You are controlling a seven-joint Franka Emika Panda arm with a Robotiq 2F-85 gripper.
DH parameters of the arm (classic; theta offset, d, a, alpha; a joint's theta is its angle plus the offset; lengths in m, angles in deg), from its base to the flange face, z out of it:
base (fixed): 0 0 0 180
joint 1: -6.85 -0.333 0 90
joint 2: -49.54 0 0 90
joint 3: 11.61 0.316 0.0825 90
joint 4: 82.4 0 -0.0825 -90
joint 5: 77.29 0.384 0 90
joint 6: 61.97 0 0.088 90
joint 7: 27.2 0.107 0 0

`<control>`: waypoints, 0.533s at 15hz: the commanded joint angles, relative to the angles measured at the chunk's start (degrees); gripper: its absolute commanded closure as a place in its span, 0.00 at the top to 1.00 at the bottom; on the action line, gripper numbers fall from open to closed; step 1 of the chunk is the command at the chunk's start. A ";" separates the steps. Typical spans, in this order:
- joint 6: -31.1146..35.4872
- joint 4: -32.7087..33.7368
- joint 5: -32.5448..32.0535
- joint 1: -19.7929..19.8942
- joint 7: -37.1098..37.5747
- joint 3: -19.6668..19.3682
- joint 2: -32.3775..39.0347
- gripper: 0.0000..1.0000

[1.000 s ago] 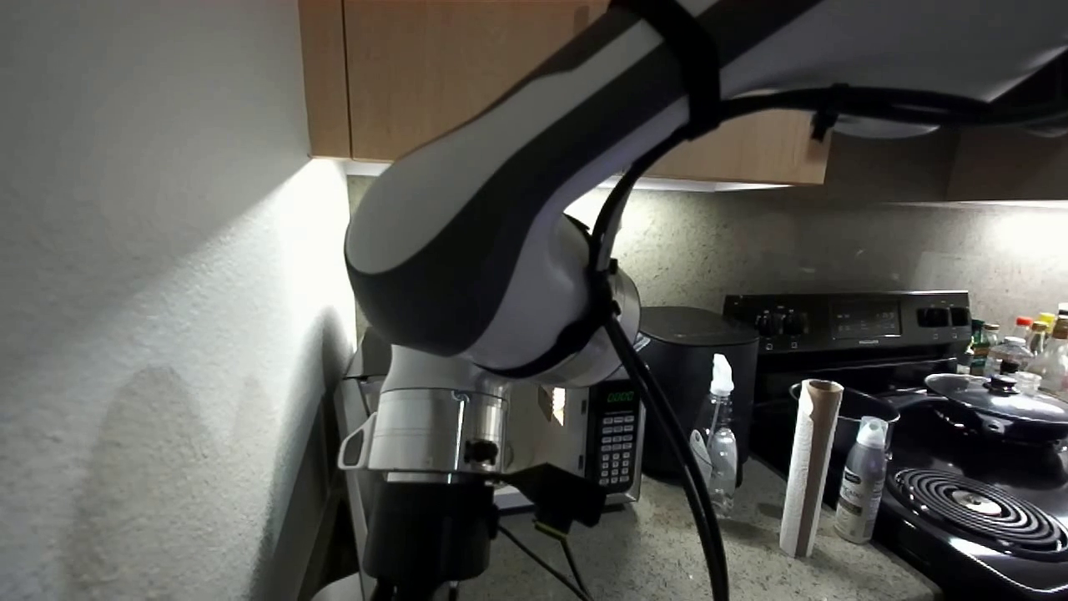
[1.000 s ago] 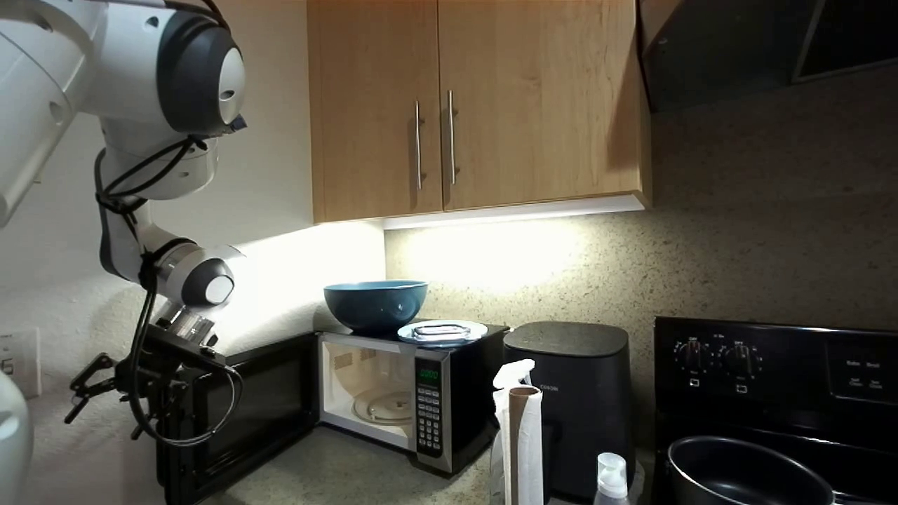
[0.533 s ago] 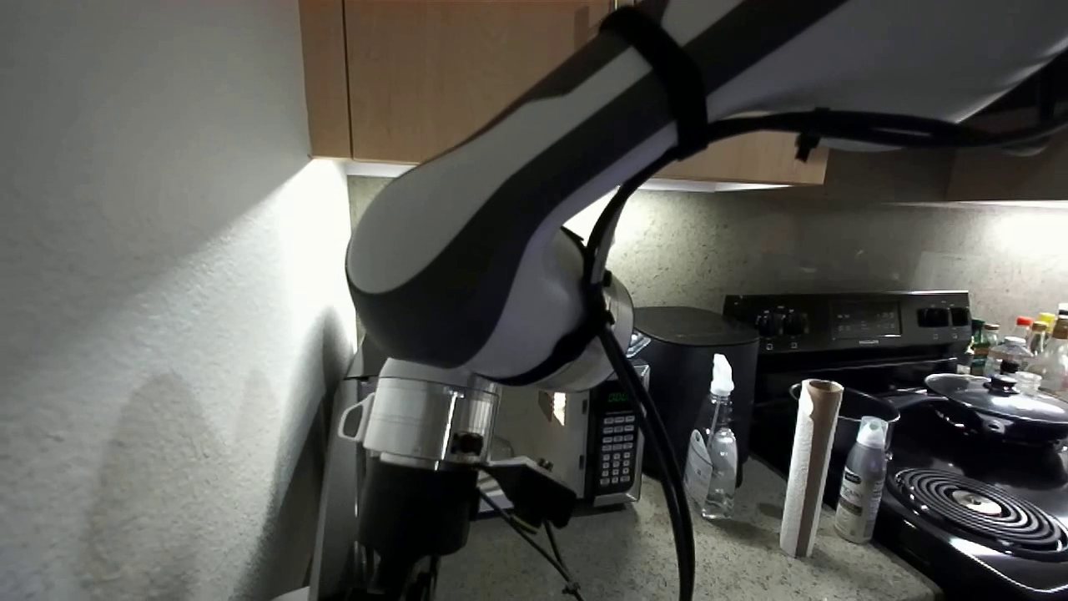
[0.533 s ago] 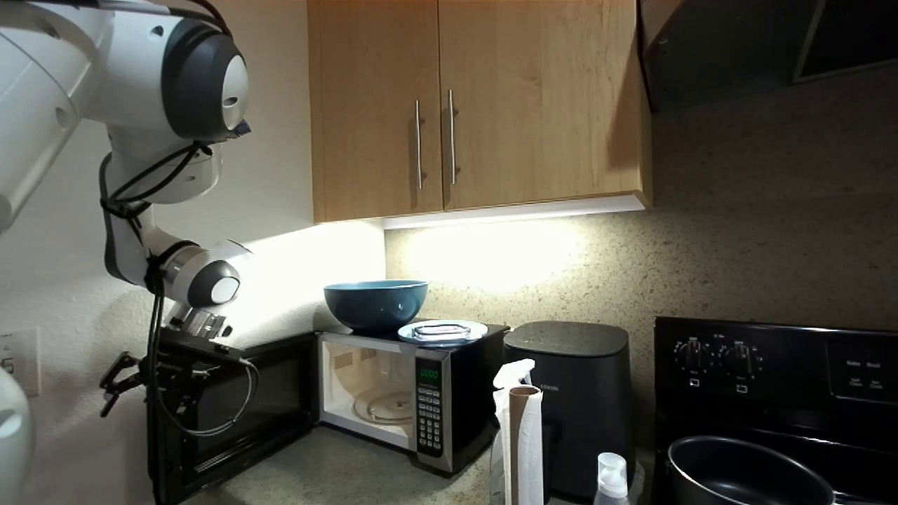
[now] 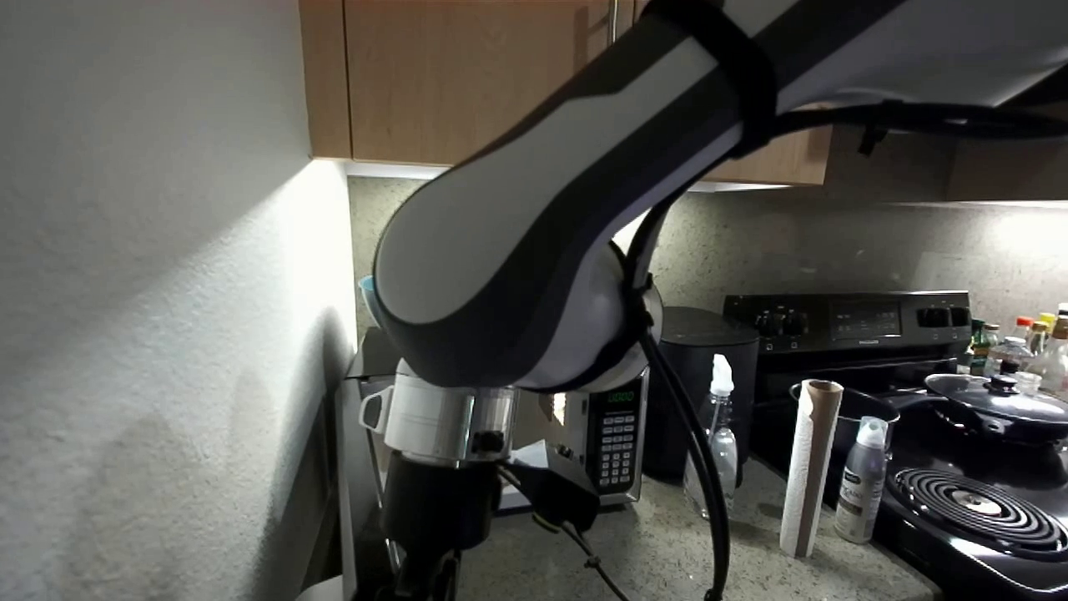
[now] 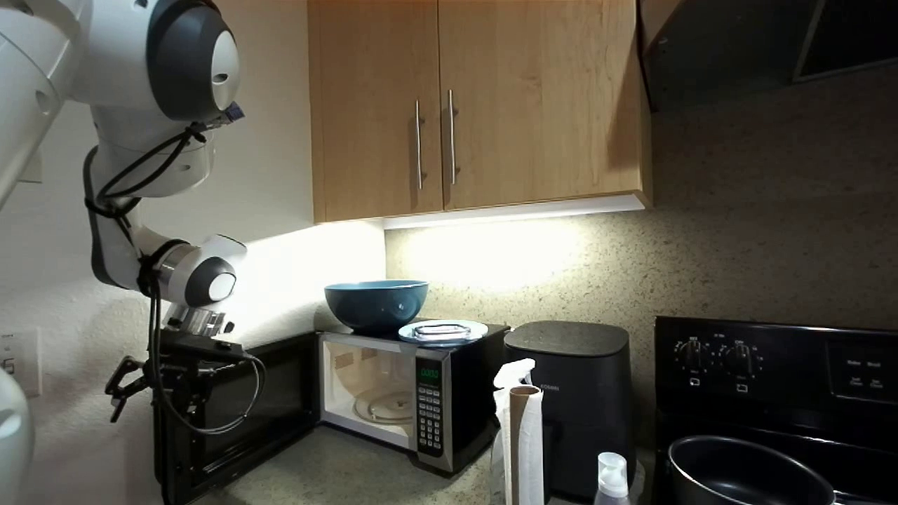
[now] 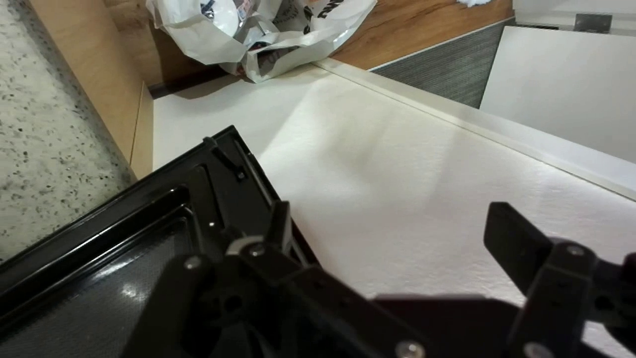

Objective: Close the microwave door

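Note:
The silver and black microwave (image 6: 471, 393) stands in the counter corner, its lit cavity showing. Its microwave door (image 6: 263, 407) is swung wide open toward the wall, dark inner face showing; the door (image 5: 365, 509) is partly behind my arm in an exterior view. In the wrist view, the door's black inner frame and window (image 7: 134, 278) fill the lower left. My gripper (image 7: 391, 223) is open with nothing between its fingers. One finger overlaps the door's edge; the other is out over the wall side. I cannot tell whether it touches the door. The gripper (image 6: 151, 393) is at the door's free end.
A white wall (image 5: 167, 334) is close to the open door. A blue bowl (image 6: 377, 306) and a plate (image 6: 449, 337) sit on the microwave. A black appliance (image 6: 568, 400), spray bottle (image 5: 719, 451) and paper roll (image 5: 809, 467) stand right of it. A plastic bag (image 7: 268, 40) lies below.
The gripper has moved closer over the door's free end. The door swung a little further toward the wall half a second ago and is now slightly back.

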 commanded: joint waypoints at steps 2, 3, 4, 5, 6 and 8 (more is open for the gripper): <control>5.88 -2.56 -2.85 1.75 2.38 -1.39 -4.41 1.00; 5.71 -3.05 -2.13 2.40 2.49 -1.45 -5.17 1.00; 5.46 -3.60 -1.60 3.04 2.65 -1.54 -5.95 1.00; 5.15 -4.08 -1.17 3.64 2.90 -1.63 -6.66 1.00; 4.93 -4.74 -0.58 4.32 3.06 -1.71 -7.51 1.00; 4.48 -6.17 0.74 5.63 3.50 -2.02 -9.36 1.00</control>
